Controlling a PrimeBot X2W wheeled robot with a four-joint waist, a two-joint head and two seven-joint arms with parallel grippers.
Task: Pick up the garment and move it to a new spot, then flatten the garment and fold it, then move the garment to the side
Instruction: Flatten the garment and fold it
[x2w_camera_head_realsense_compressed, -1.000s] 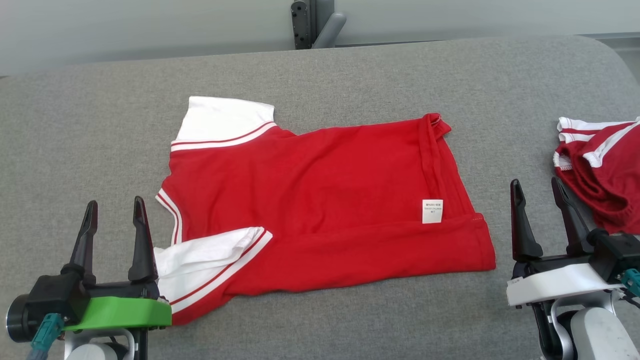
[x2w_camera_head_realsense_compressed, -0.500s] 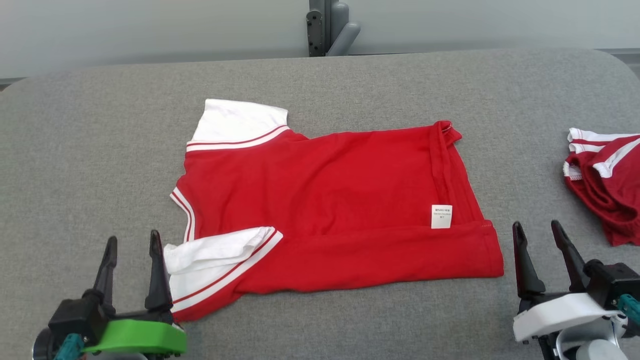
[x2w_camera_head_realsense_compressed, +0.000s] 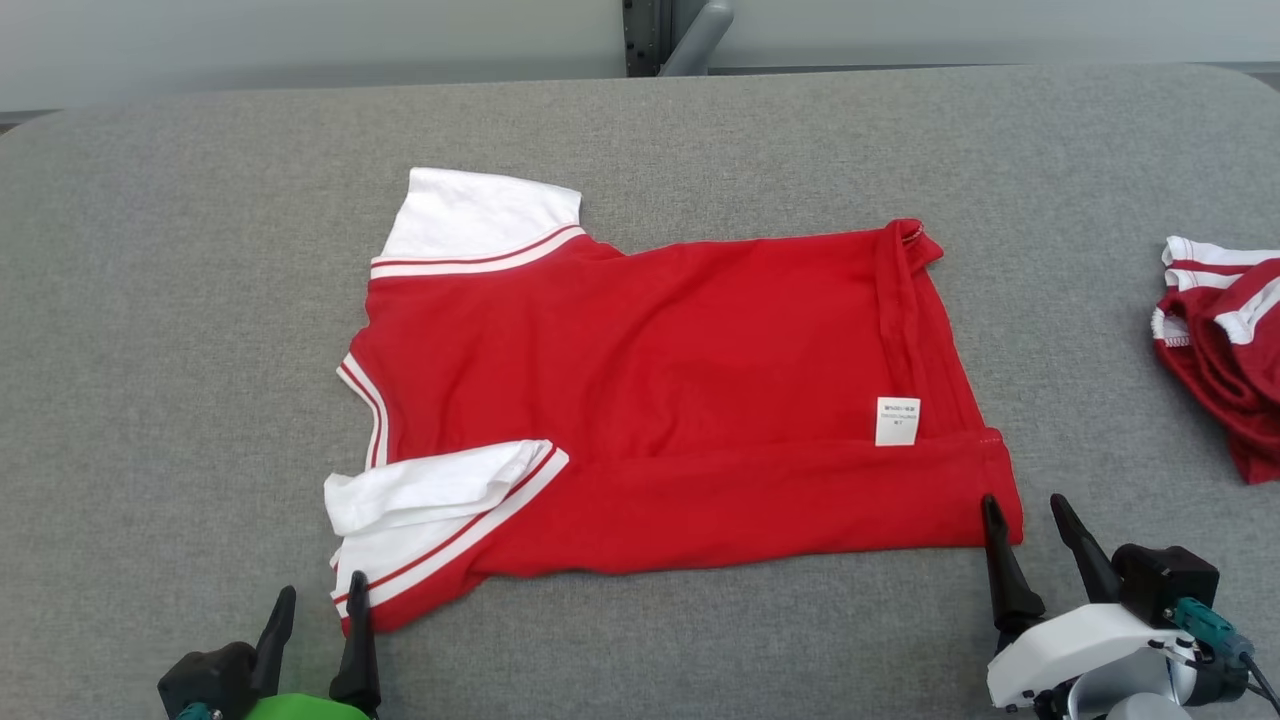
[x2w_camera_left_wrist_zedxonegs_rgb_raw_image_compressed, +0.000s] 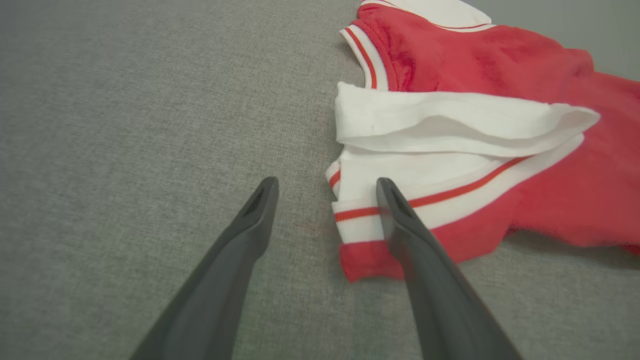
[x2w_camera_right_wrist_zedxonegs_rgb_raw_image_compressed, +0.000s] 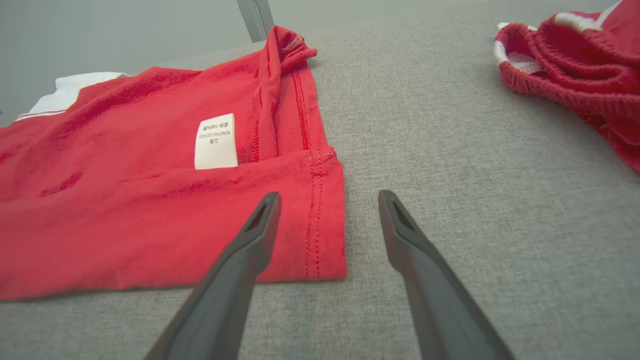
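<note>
Black fingers spread wide, my left claw (x2w_camera_head_realsense_compressed: 322, 585) is hovering low over the grey table (x2w_camera_head_realsense_compressed: 150, 300) and pinching nothing. One finger is crossing in front of the striped cuff of the near sleeve (x2w_camera_head_realsense_compressed: 430, 500), and I cannot tell whether it is touching. My right claw (x2w_camera_head_realsense_compressed: 1023, 500) is likewise gaping and empty, with its fingers straddling the near hem corner (x2w_camera_right_wrist_zedxonegs_rgb_raw_image_compressed: 325, 240). Seen from the garment, the left claw is sitting at 7 o'clock and the right at 5 o'clock.

At 12 o'clock from me the red garment (x2w_camera_head_realsense_compressed: 650, 400) is lying across the middle of the table, neckline pointing to 9 o'clock and hem to 3 o'clock. Its near long edge is lying turned up over the body as a band, with the white label (x2w_camera_head_realsense_compressed: 897, 420) peeking out just above it. The near sleeve is lying doubled inward, while the far sleeve (x2w_camera_head_realsense_compressed: 480, 215) is sticking out flat at 11 o'clock.

I am judging the relocating and flattening as done and the first lengthwise fold as in. The far side is waiting to be folded, then the crosswise fold and the carry to the side.

A second red-and-white garment (x2w_camera_head_realsense_compressed: 1225, 340) is lying bunched at 2 o'clock from my right claw, well apart. Nothing here is serving as a container; both garments are resting straight on the table.
</note>
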